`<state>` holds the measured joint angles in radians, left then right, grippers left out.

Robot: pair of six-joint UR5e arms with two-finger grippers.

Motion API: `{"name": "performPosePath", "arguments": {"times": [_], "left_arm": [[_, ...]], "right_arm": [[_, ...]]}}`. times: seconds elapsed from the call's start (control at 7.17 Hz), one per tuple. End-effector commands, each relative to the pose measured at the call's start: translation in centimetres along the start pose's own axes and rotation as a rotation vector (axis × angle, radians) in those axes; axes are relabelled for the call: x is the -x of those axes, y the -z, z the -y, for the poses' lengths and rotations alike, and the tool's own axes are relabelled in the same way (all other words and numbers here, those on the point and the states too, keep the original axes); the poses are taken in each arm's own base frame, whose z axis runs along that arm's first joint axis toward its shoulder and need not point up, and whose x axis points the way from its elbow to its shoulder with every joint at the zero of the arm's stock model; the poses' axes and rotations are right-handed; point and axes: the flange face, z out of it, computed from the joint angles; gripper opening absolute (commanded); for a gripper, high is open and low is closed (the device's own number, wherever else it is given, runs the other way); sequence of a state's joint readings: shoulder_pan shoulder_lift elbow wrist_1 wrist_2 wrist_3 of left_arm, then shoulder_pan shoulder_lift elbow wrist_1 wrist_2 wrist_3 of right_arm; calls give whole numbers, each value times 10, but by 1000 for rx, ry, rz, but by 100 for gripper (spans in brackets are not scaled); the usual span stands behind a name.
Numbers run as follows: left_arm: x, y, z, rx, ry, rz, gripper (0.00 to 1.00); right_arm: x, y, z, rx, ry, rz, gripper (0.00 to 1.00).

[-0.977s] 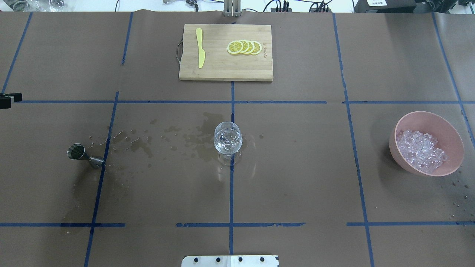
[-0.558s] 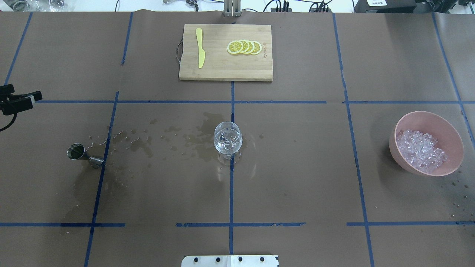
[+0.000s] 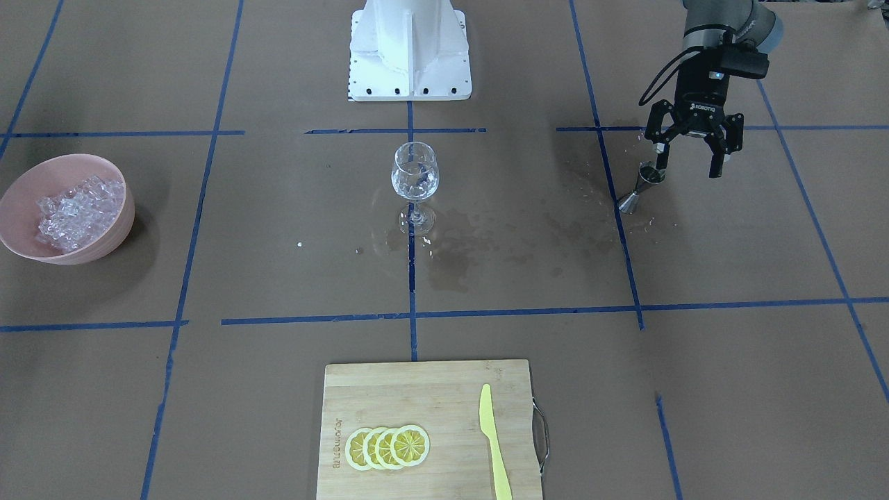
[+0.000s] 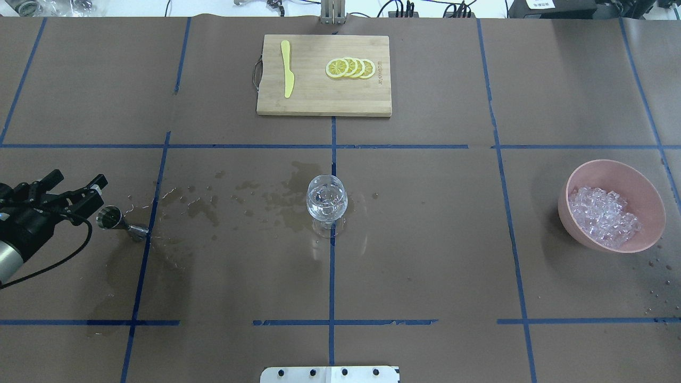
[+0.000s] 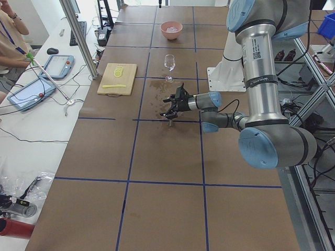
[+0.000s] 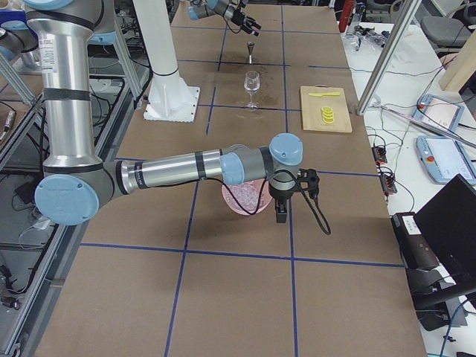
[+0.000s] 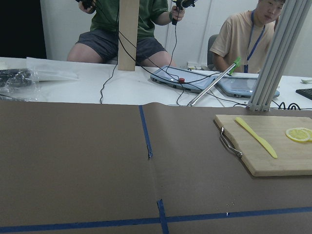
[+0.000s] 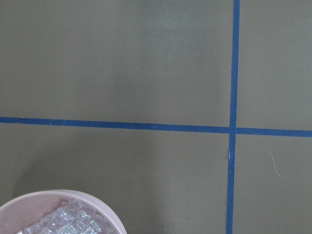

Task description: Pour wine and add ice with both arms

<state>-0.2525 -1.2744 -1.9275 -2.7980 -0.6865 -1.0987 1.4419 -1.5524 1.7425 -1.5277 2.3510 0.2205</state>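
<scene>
Reaching for the jigger (image 4: 121,222) with left end effector (image 4: 80,192) spread wide, empty. Next: closing round its waist. Right end effector (image 6: 295,195) beside ice (image 4: 604,216); grip open.

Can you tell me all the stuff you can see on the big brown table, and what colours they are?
wine glass: one, clear, upright at the table's middle, ringed by wet stains.
jigger: one, silver metal, on the robot's left side of the table.
bowl: one, pink, on the robot's right side.
ice: many clear cubes, inside the bowl.
cutting board: one, light wood, at the far edge from the robot.
lemon slices: four, yellow, overlapping on the board.
knife: one, yellow, lying on the board.
left gripper: one, black, open, right by the jigger.
right gripper: one, black, beside the bowl; open.
</scene>
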Motion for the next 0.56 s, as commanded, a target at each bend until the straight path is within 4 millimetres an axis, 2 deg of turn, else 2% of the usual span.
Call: {"name": "performPosePath", "arguments": {"times": [0.0, 0.14, 0.28, 0.42], "left_arm": [[-15, 17, -21, -61, -26, 11, 99], [-17, 20, -27, -69, -32, 12, 99], [-7, 19, -46, -85, -70, 36, 99], [-5, 16, -54, -80, -81, 39, 99]], "right_arm": [[-1, -1, 0, 2, -1, -1, 100], [-1, -1, 1, 2, -1, -3, 100], [-2, -2, 1, 3, -4, -3, 100], [-4, -4, 1, 7, -5, -4, 100]]}}
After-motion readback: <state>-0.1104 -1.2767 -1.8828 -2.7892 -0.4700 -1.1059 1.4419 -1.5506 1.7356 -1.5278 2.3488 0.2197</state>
